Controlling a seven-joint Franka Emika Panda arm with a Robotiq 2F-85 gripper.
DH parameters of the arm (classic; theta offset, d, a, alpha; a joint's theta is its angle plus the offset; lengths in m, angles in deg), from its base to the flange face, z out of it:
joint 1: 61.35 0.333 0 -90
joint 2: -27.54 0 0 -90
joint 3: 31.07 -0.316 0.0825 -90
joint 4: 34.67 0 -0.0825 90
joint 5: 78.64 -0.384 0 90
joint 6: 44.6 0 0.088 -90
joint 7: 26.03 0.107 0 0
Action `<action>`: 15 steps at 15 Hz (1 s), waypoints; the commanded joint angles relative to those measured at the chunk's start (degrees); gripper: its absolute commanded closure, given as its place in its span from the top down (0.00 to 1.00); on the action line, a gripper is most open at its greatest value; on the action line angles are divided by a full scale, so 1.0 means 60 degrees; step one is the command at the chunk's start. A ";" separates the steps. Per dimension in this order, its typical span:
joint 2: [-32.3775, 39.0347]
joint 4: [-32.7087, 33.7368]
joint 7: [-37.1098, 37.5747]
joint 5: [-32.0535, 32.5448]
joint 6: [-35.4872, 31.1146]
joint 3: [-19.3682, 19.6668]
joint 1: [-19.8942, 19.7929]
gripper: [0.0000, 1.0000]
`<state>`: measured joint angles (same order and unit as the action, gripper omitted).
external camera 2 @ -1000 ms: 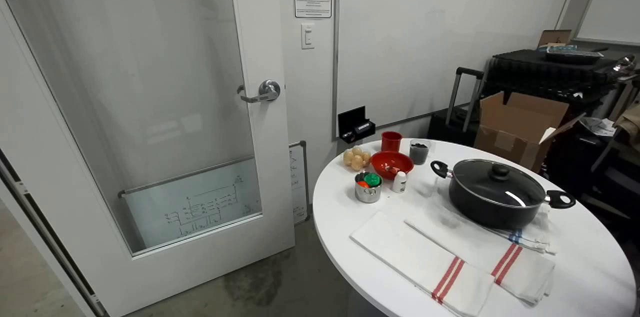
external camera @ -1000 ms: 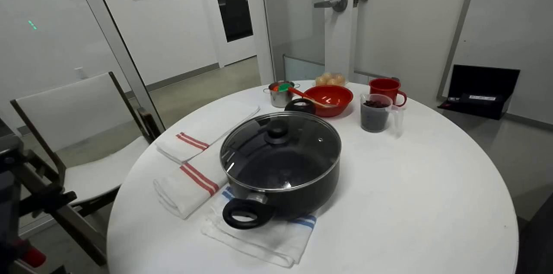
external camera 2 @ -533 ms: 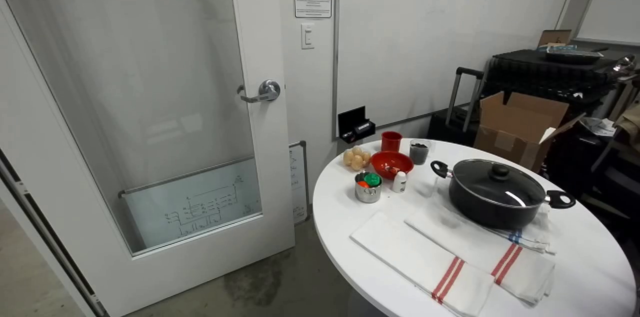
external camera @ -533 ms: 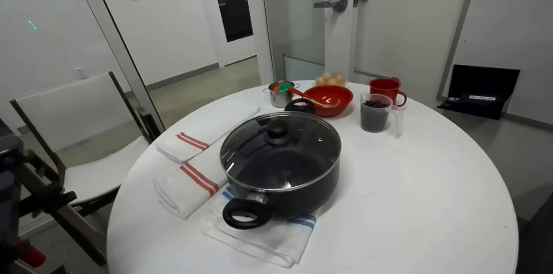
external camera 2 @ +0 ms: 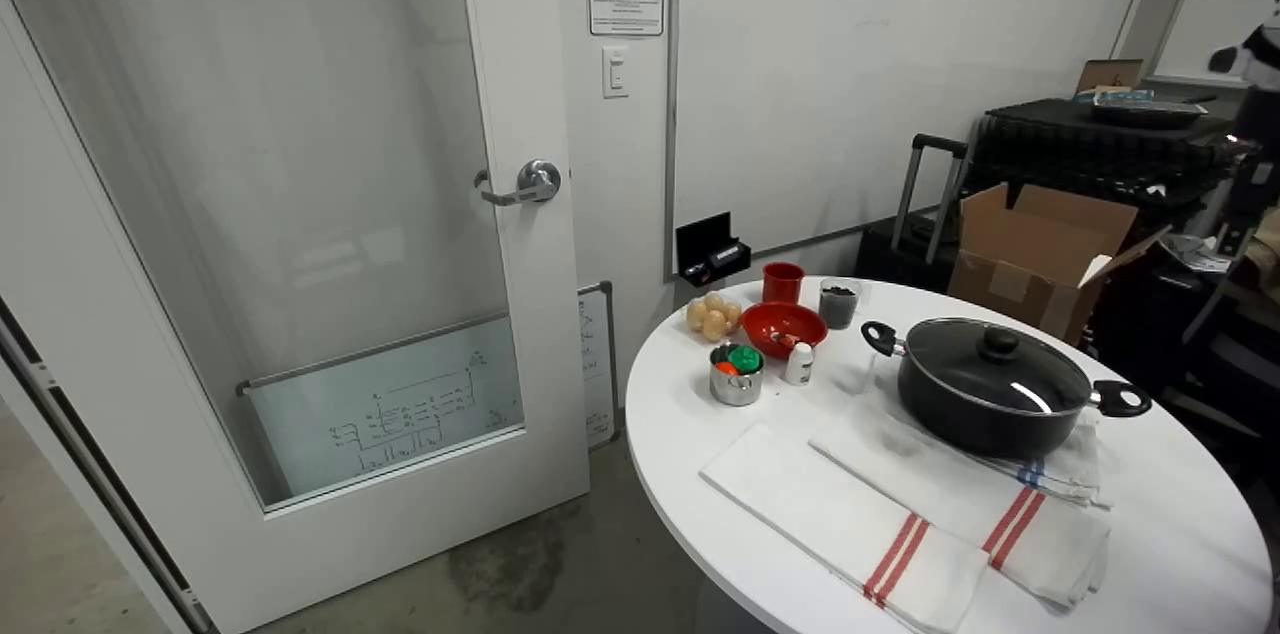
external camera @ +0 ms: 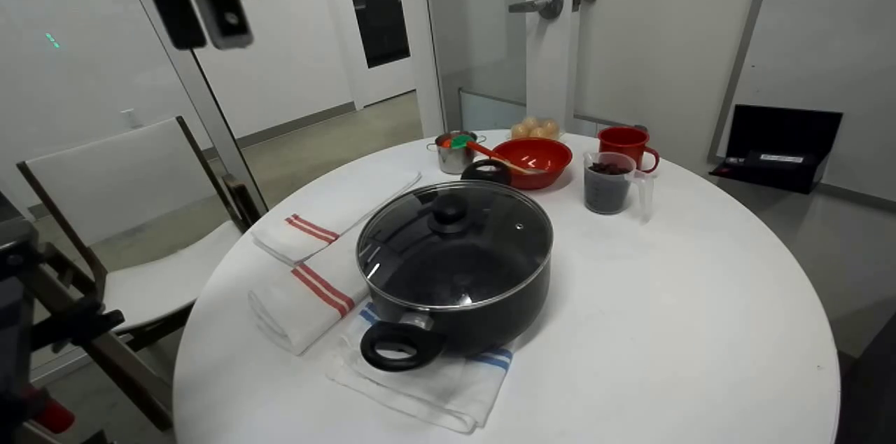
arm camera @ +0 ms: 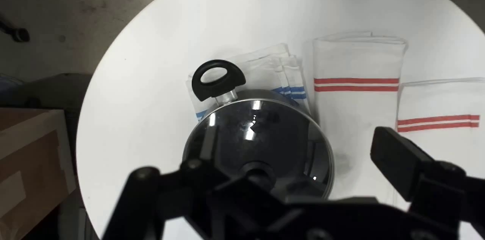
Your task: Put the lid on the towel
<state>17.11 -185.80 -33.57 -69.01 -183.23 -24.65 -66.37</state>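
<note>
Can see a tall, white, glass-panelled door (external camera 2: 545,334) in an exterior view, and a round white table (external camera: 686,318) in all three views. Near the table, make out a white chair with a dark frame (external camera: 119,178). On the table, find a wide, round black pot with two loop handles (external camera: 490,326). Find the round transparent glass lid with a black centre knob (external camera: 469,258) on top of the pot. Just beside the pot, see a folded white cloth towel with red stripes (arm camera: 356,119); alongside, farther from the pot, see a matching red-striped white towel (external camera 2: 845,529). Cannot tell the task's towel from its twin. Partly under the pot, notice a folded white towel with blue stripes (external camera: 420,388). Above the table, well apart from the lid, see a black two-fingered gripper (external camera: 210,43), pointing down, with jaws spread wide in the wrist view. Near the table's edge, spot a round red bowl (external camera: 553,174), a red mug with a handle (external camera: 623,141), a clear plastic measuring cup with dark contents (external camera: 606,195), a cluster of pale round things (external camera 2: 714,319), a small shiny metal pot (external camera 2: 736,391) holding orange and green things, and a small white bottle (external camera 2: 799,366).
</note>
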 commanded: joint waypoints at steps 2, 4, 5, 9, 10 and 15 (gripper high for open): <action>0.2719 0.1597 0.0553 0.0662 -0.1069 -0.0084 -0.0119 1.00; 0.3593 0.2183 0.0637 0.0785 -0.1449 -0.0014 -0.0068 1.00; 0.3953 0.2456 0.0652 0.0777 -0.1563 0.0017 -0.0044 1.00; 0.5309 0.3599 0.0362 0.0312 -0.1768 -0.0016 -0.0091 1.00; 0.5604 0.3857 0.0292 0.0192 -0.1754 -0.0061 -0.0128 1.00; 0.6629 0.4806 0.0016 -0.0353 -0.1662 -0.0368 -0.0289 1.00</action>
<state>52.85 -161.12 -31.70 -68.59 -193.05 -25.31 -66.99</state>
